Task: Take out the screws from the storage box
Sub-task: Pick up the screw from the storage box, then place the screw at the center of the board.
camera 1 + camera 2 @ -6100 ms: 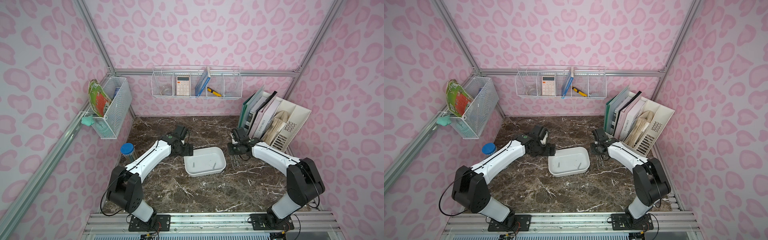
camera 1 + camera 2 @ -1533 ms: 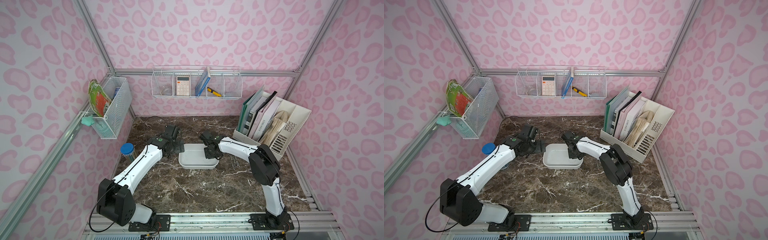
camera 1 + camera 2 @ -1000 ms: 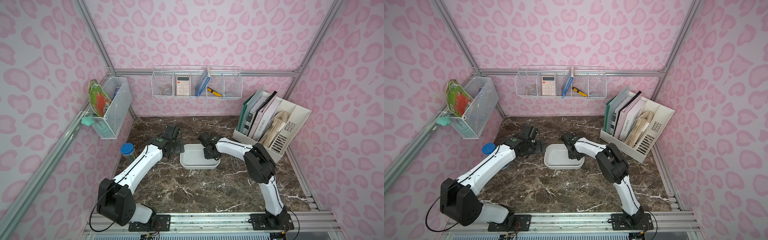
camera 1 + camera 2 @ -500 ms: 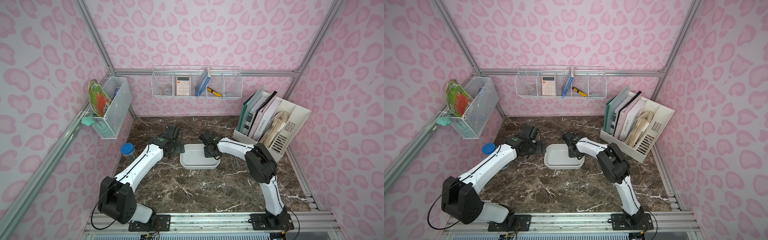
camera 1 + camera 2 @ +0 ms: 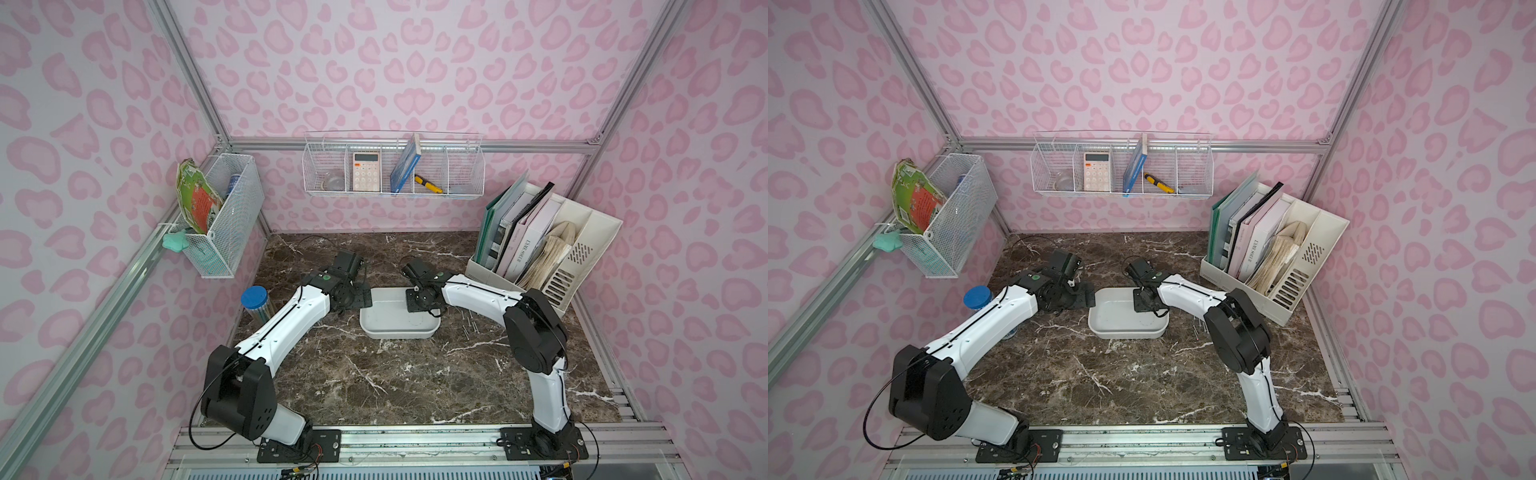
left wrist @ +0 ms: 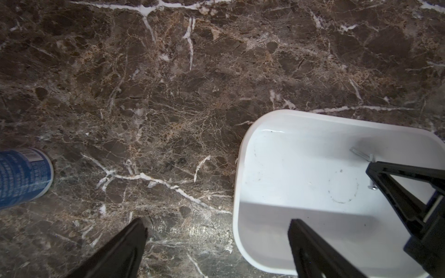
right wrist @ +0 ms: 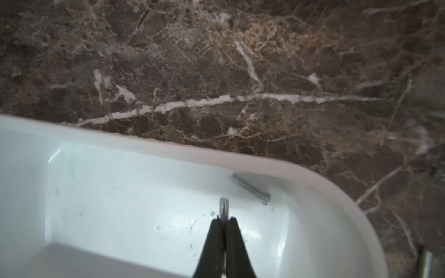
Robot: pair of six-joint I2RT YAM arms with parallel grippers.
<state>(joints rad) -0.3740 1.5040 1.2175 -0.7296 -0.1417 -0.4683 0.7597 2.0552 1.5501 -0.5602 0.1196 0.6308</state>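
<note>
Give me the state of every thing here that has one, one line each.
right gripper, shut on the gripped screw, inside the storage box
left gripper, open, one finger above the storage box, one above the table
storage box, upright on the table, open-topped
loose screw, lying flat on the box floor by its wall
outside screws, lying on the table beside the box
blue-capped tube, upright, capped

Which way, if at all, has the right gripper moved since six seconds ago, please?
Yes. The right gripper has moved away from the organiser, into the tray, now shut on a screw.
</note>
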